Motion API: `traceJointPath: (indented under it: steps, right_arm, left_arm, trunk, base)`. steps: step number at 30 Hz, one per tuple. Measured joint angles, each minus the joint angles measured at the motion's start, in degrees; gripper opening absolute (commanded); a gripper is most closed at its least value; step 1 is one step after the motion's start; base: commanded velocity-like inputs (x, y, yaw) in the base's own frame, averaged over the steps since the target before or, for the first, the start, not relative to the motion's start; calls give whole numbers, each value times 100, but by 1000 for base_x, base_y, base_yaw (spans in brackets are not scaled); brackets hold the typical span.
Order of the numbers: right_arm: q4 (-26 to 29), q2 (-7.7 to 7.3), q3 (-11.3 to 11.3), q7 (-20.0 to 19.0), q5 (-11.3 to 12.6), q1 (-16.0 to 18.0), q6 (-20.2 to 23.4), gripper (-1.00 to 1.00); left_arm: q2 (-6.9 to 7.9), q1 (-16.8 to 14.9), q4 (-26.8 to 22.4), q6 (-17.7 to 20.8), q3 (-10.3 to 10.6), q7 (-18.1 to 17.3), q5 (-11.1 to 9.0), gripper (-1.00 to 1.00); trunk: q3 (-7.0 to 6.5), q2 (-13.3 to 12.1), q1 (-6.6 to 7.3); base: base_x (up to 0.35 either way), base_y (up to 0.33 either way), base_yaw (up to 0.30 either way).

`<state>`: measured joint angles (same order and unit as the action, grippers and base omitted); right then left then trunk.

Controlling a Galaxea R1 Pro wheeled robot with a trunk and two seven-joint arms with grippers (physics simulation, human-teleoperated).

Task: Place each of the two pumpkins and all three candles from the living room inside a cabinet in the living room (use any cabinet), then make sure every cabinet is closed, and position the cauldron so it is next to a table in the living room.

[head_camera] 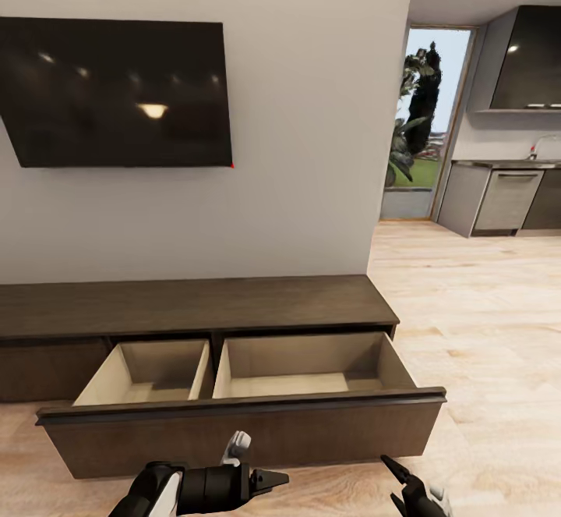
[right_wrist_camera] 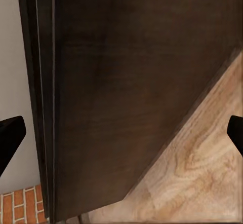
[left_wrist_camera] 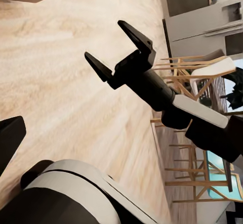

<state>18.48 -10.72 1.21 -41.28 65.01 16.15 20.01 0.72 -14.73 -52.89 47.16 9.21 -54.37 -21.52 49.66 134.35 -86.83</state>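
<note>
The long dark-brown cabinet (head_camera: 195,302) stands against the grey wall, its wide drawer (head_camera: 249,427) pulled out towards me. Both pale beige compartments (head_camera: 312,361) show bare bottoms. The pumpkins, candles and cauldron are out of view. My left gripper (head_camera: 274,478) hovers low in front of the drawer front, pointing right, and looks open. Off to the drawer's right corner my right gripper (head_camera: 396,472) is open with nothing between its fingers; its spread fingers are plain in the left wrist view (left_wrist_camera: 104,40). The right wrist view looks along the dark drawer front (right_wrist_camera: 126,92).
A black television (head_camera: 117,92) hangs on the wall above the cabinet. Light wood floor (head_camera: 483,330) runs right towards a kitchen (head_camera: 506,197) and a glazed door (head_camera: 425,119). Wooden chairs (left_wrist_camera: 197,82) stand behind me. Red brick (right_wrist_camera: 20,206) shows beside the cabinet.
</note>
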Motion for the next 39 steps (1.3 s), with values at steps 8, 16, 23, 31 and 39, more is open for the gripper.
traceJointPath:
  steps: [8, 16, 23, 31, 39]
  right_arm:
    - [-28, 5, -8, 12, -16, 0, -52, 100]
    - [-68, 9, -40, 14, -55, -1, -233, 100]
    - [-222, 11, -191, 10, -225, -1, -263, 100]
    - [-436, 12, -255, -42, -491, 0, -292, 100]
    - [-441, 2, -256, -56, -556, 0, -293, 100]
  left_arm:
    - [9, 0, 0, 0, 5, 1, 1, 100]
    - [53, 33, 32, -28, -12, 0, -19, 100]
    - [74, 167, 201, -39, -28, -1, -4, 100]
    - [72, 176, 457, -37, -47, -8, 14, 100]
    - [72, 176, 714, -37, -56, -13, 13, 100]
  trunk:
    - [-144, -321, 176]
    - [-269, -602, 329]
    - [-269, -602, 330]
    - [-269, -602, 330]
    - [-269, -602, 330]
  base:
    - [0, 0, 0]
    - [0, 11, 0]
    - [40, 20, 0]
    - [42, 34, 0]
    - [60, 85, 0]
